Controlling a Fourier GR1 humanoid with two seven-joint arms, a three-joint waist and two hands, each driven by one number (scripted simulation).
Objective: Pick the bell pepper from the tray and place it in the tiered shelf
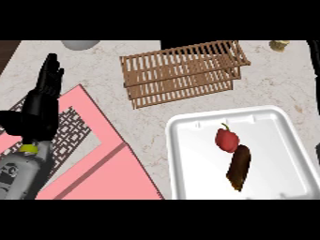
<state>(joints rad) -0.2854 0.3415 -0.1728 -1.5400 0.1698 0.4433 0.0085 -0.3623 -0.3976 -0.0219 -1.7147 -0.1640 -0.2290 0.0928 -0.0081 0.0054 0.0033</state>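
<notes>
While the red bell pepper (226, 139) sits inside the white tray (287, 136), we see that no hand is touching it. The pepper is near the middle of the tray, and its little green stem points up toward the far side. Right beside it, touching its lower edge, lies a long brown thing (239, 167). We cannot tell what that brown thing is.

Behind the tray stands the wooden tiered shelf (183, 72). It is made of thin slats, and it sits a bit crooked on the pale stone counter (141, 131). We see nothing on its slats. The shelf and the tray are near each other but do not touch.

On the left side we see the left hand (41, 101). It is black, and it comes out of a grey arm with a yellow ring at the wrist. Its fingers are straight and point away from us, and the thumb sticks out to the side. It holds nothing. It shows above a pink mat (114, 173) with a dark pattern on part of it.

At the right edge we see some dark shapes, and they are part of the right hand.

Far back, a grey round thing (79, 44) peeks in at the top, and a small yellowish thing (279, 45) sits near the far right corner.
</notes>
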